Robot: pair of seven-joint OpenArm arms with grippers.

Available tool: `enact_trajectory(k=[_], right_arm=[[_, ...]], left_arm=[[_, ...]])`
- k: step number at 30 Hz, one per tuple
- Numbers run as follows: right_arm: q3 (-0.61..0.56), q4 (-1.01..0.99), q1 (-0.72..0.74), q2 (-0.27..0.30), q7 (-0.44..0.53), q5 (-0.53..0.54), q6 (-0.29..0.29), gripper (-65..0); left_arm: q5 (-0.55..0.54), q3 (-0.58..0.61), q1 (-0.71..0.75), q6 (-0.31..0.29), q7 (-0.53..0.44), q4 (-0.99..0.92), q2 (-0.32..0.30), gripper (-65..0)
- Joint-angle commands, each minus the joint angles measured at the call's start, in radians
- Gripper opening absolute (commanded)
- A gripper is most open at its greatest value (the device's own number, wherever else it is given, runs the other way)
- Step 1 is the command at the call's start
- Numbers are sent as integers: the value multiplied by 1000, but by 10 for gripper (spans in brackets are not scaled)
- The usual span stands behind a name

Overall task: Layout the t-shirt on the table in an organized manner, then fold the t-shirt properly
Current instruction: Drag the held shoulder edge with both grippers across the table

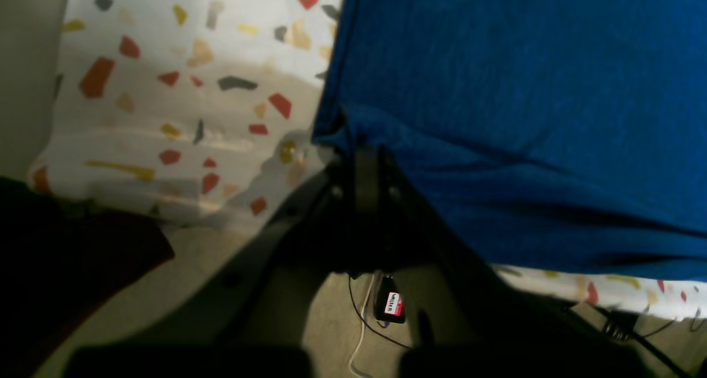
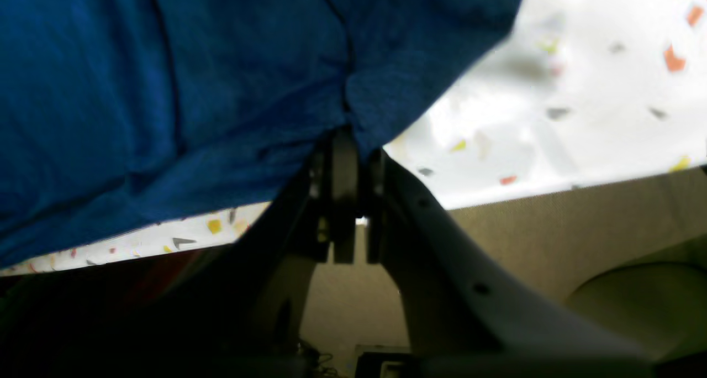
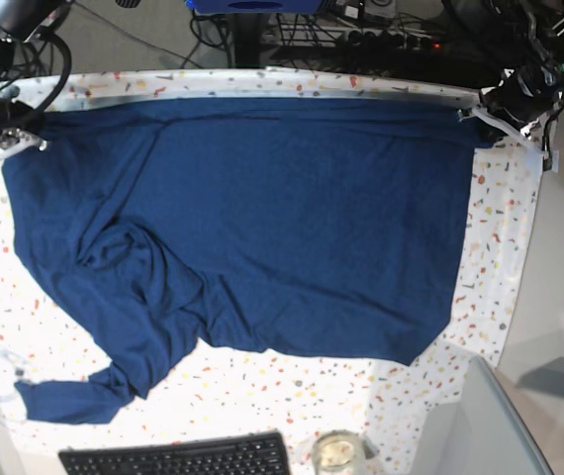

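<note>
While pinched: t-shirt (image 3: 262,218) is being held at two far corners by left hand (image 1: 364,162) and right hand (image 2: 345,146), both clenched.
Handling: soft, light, limp knit is being judged; hem corners suit gripping.
Bench (image 3: 490,287): bunched sleeve is lying unspread.

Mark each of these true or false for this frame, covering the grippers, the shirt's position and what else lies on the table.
1. Both grippers are shut on the t-shirt. True: the left gripper and the right gripper each pinch a corner of its far edge.
2. The t-shirt is already folded into a neat rectangle. False: it lies spread over the table, rumpled towards one sleeve.
3. A black keyboard lies at the near edge in the base view. True.
4. The t-shirt has a large white print. False: it is plain dark blue.
5. The keyboard rests on top of the t-shirt. False: they lie apart.
</note>
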Motion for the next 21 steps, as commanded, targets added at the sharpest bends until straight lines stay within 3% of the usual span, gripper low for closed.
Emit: enact_trajectory(k=[1,6,9,13,21], right_arm=[[-1,5,15,15,5,2,-4,-648],[-4,-43,53,17,5,0,-4,-648],[-62,-49,64,27,11,0,-5,-648],[-94,-50,85,29,23,2,-78,-648],[-99,-127,136,49,62,0,-84,-648]], left_arm=[[-8,-3,-9,0,-15,13,-12,-650],[-8,-3,-32,0,-15,13,-12,-650],[-8,-3,-41,1,-15,13,-12,-650],[-8,-3,-60,1,-15,12,-13,-650],[-6,43,-112,3,-15,-10,-18,-650]])
